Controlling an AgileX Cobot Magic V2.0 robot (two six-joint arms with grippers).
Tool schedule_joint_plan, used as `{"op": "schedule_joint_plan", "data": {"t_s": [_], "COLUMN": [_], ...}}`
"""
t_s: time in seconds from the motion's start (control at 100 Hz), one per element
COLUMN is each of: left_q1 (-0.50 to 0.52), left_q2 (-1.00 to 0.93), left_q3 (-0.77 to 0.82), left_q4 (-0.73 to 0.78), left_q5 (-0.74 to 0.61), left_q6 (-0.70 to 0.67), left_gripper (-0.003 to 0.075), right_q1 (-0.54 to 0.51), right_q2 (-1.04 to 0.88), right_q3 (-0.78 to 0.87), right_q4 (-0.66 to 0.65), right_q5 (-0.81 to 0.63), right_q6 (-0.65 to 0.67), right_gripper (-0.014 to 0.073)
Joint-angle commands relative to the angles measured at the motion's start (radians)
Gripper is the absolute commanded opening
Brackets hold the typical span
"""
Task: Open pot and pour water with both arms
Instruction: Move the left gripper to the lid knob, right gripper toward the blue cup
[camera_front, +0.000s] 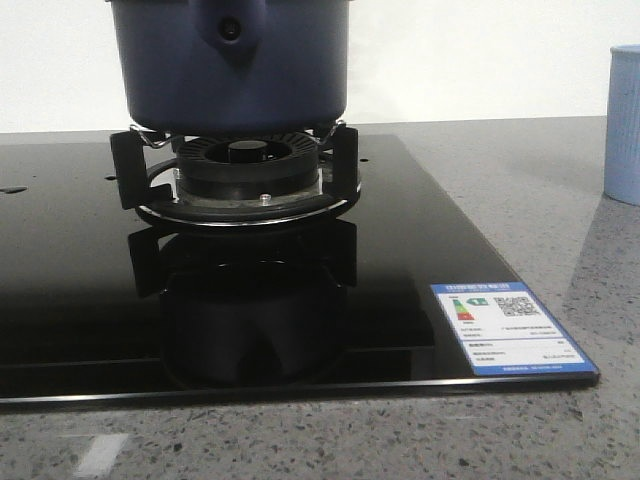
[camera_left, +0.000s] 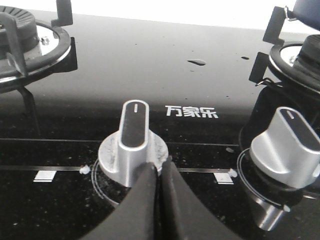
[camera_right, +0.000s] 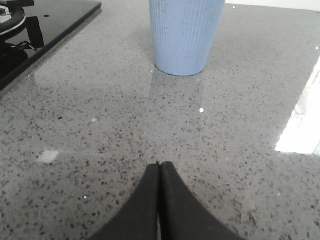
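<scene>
While lid unseen, pot: dark navy-blue round pot (camera_front: 230, 65) on burner grate (camera_front: 235, 170), top cropped.
Left gripper (camera_left: 160, 172): fingers pressed together, beside silver knob (camera_left: 134, 137).
Right gripper (camera_right: 159, 172): pressed together, near pale blue ribbed cup (camera_right: 185, 32).

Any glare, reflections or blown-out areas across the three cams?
Front view: glossy cooktop mirrors the burner; backdrop behind the pot is bright white. Left wrist view: top edge blown out, soft sheen near the knob. Right wrist view: overexposed patch on the countertop beside the cup.
</scene>
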Motion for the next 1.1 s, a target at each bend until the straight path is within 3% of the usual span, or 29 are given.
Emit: {"op": "schedule_joint_plan", "data": {"t_s": [0.0, 0.1, 0.16, 0.33, 0.4, 0.49, 0.59, 0.76, 0.94, 1.09], "left_q1": [0.001, 0.001, 0.001, 0.001, 0.001, 0.001, 0.001, 0.001, 0.001, 0.001], "left_q2": [-0.026, -0.026, -0.026, -0.026, -0.026, -0.026, -0.026, -0.026, -0.014, 0.071], "left_q3": [0.039, 0.039, 0.039, 0.039, 0.039, 0.039, 0.039, 0.009, -0.089, -0.21], "left_q4": [0.011, 0.003, -0.057, -0.781, -1.015, -1.226, -1.342, -1.318, -1.008, -0.787], "left_q5": [-0.047, -0.062, -0.149, -0.398, -0.494, -0.612, -0.667, -0.52, -0.306, -0.134], "left_q6": [-0.007, -0.007, -0.007, -0.009, -0.009, -0.009, -0.009, -0.007, -0.005, 0.004], "left_gripper": [-0.0019, -0.0019, -0.0019, -0.0019, -0.0019, -0.0019, -0.0019, -0.0019, -0.0019, -0.0019], "right_q1": [-0.005, -0.005, -0.005, -0.005, -0.005, -0.005, -0.005, -0.005, -0.005, -0.005], "right_q2": [-0.021, -0.021, -0.021, -0.021, -0.021, -0.021, -0.021, 0.018, 0.157, 0.346], "right_q3": [0.006, 0.006, 0.006, 0.006, 0.004, -0.013, -0.052, -0.177, -0.366, -0.54], "right_q4": [0.023, 0.18, 0.257, 0.363, 0.409, 0.457, 0.459, 0.433, 0.314, 0.292], "right_q5": [-0.146, -0.304, -0.383, -0.469, -0.477, -0.471, -0.446, -0.315, -0.091, 0.139], "right_q6": [-0.002, -0.002, -0.002, -0.002, -0.002, -0.002, -0.002, -0.002, -0.002, -0.002], "right_gripper": [-0.0074, -0.0074, -0.0074, -0.0074, -0.0074, -0.0074, -0.0074, -0.0074, -0.0074, -0.0074]}}
